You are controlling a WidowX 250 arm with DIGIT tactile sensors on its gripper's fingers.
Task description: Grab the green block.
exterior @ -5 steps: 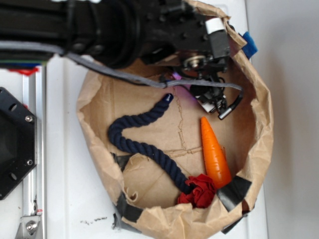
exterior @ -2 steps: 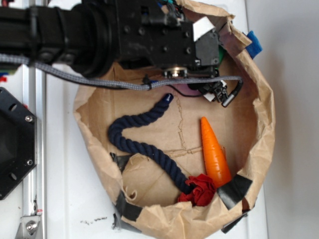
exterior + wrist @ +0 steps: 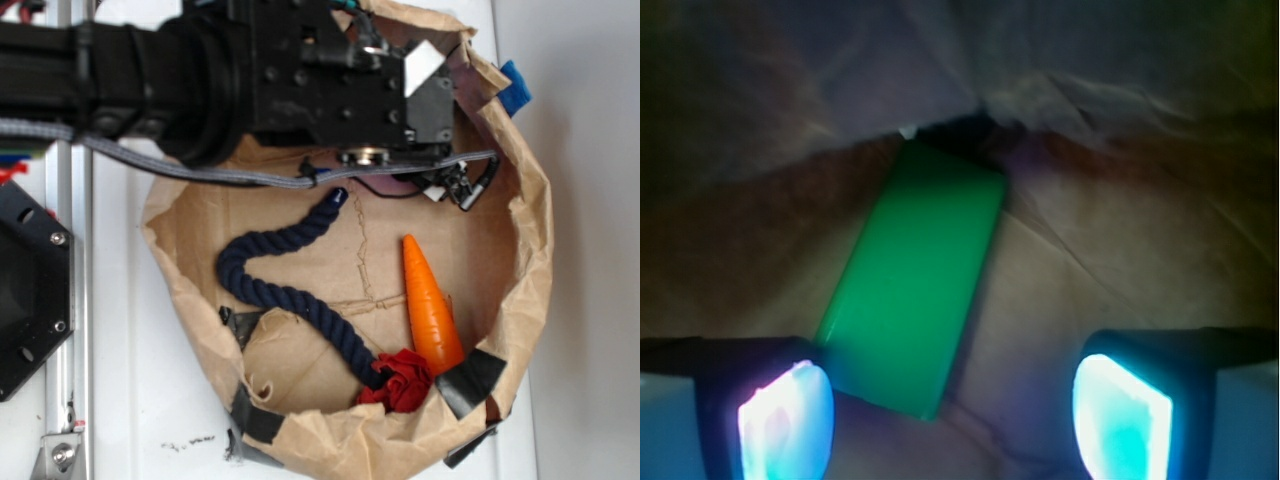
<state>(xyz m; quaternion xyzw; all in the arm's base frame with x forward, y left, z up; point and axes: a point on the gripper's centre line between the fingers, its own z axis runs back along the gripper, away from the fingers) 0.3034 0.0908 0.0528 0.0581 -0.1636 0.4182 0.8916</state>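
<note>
- Green block lies flat on the brown paper of the bag, tucked against its crumpled wall.
- Gripper hovers just short of the block, jaws spread wide, nothing between them.
- Left pad sits just beside the block's near corner.
- Orange cone lies well apart.

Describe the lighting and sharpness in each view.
Exterior: bright, even light, the orange cone and navy rope sharp, the arm above slightly soft and hiding the green block. Wrist: dim and soft, the paper murky brown, the green block the only vivid colour; the hand is open, its fingertips glowing washed-out cyan.
</note>
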